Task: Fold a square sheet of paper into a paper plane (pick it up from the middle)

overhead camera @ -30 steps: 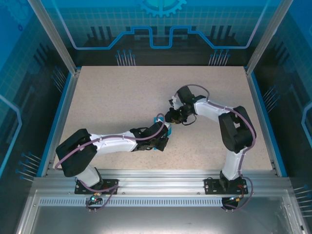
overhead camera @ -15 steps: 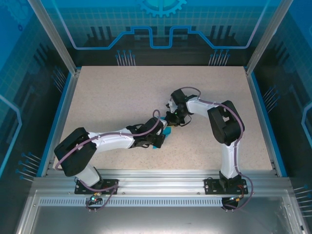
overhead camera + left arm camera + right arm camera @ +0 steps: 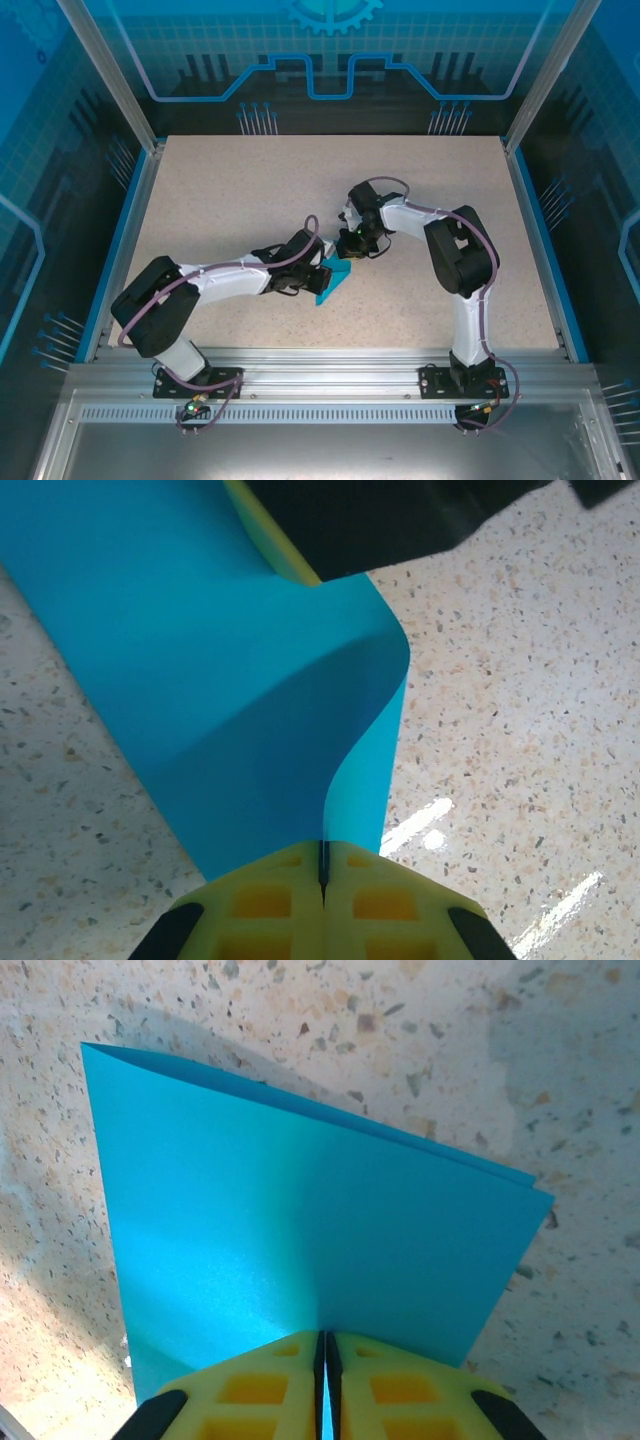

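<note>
Pinching the doubled-over square sheet of paper (image 3: 300, 1250) mid-fold, left hand (image 3: 322, 875) and right hand (image 3: 323, 1345) probably need next to press its crease flat.

a: underneath?
b: speckled beige tabletop (image 3: 230, 190), blue strips (image 3: 122, 240) along both sides.
a: and around?
b: aluminium rail (image 3: 330, 365) at the near edge, blue printed panel (image 3: 335, 40) with a gear graphic at the back.

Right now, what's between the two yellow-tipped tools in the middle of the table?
The teal sheet of paper: in the left wrist view it curves from the left tool to the right tool, both shut on it.
</note>
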Action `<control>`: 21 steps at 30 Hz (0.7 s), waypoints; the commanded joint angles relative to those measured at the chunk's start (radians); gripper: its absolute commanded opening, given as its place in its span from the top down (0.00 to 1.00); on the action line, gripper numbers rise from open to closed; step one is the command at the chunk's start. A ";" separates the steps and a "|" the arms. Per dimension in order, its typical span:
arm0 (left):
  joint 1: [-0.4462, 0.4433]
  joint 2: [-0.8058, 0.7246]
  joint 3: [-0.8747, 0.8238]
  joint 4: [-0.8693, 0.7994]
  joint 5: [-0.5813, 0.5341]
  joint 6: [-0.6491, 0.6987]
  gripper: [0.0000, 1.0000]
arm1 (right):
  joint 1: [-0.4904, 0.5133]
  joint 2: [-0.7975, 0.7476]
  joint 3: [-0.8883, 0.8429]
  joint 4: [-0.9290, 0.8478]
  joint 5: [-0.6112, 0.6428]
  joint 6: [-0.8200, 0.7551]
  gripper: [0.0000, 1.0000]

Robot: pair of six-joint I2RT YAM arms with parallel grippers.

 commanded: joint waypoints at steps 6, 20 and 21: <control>0.052 0.049 0.017 0.014 0.088 0.053 1.00 | 0.017 0.037 0.018 -0.051 0.014 -0.020 0.87; 0.089 0.086 0.031 0.027 0.115 0.082 0.99 | 0.021 0.038 0.020 -0.055 0.007 -0.017 0.86; 0.092 0.087 0.034 0.026 0.117 0.085 0.98 | 0.022 0.037 0.019 -0.055 0.009 -0.015 0.86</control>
